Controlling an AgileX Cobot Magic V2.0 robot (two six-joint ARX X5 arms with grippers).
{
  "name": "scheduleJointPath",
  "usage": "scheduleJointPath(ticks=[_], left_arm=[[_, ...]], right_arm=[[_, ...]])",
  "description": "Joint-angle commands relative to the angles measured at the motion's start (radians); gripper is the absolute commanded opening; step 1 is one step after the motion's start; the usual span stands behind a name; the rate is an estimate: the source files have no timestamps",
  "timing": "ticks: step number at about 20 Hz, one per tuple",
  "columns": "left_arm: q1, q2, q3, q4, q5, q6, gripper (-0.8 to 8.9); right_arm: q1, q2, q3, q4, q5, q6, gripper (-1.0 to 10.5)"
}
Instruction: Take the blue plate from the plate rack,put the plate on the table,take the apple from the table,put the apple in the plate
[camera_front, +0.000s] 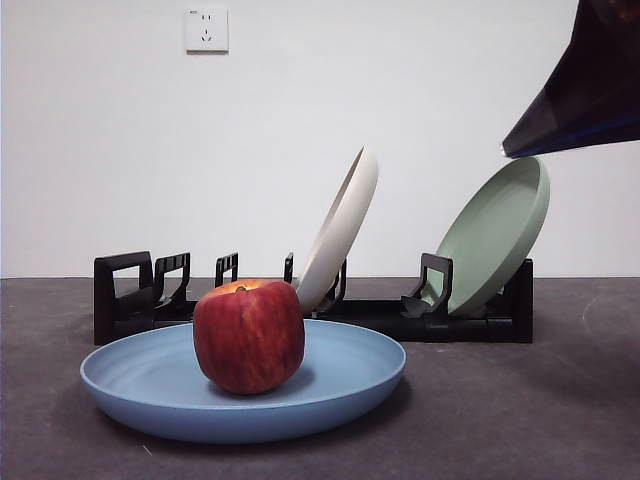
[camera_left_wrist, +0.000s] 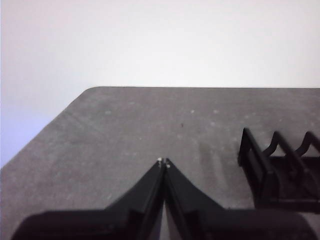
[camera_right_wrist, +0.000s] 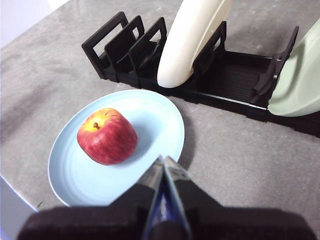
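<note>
The blue plate (camera_front: 330, 385) (camera_right_wrist: 155, 125) lies flat on the dark grey table (camera_front: 520, 420) in front of the plate rack (camera_front: 460, 322) (camera_right_wrist: 230, 80). The red apple (camera_front: 248, 335) (camera_right_wrist: 107, 136) rests inside the plate, stem up. My right gripper (camera_right_wrist: 164, 161) hovers high to the right of the blue plate, shut and empty; a dark arm tip (camera_front: 585, 90) shows at the front view's top right corner. Off to one end of the rack (camera_left_wrist: 280, 172), my left gripper (camera_left_wrist: 164, 162) is shut over bare table (camera_left_wrist: 150, 125), holding nothing.
A cream-white plate (camera_front: 342, 228) (camera_right_wrist: 192, 37) leans in the rack's middle slot, and a sage-green plate (camera_front: 492, 235) (camera_right_wrist: 300, 82) leans at its right end. The table's rounded corner (camera_left_wrist: 92, 90) lies ahead of the left gripper. A wall socket (camera_front: 206, 30) sits on the back wall.
</note>
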Motion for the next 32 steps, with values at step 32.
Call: scheduleJointPath(ticks=[32], left_arm=[[0.025,-0.052,-0.245,0.103,0.026,-0.016,-0.02]], right_arm=[[0.0,-0.001,-0.005,0.005,0.003,0.01,-0.1]])
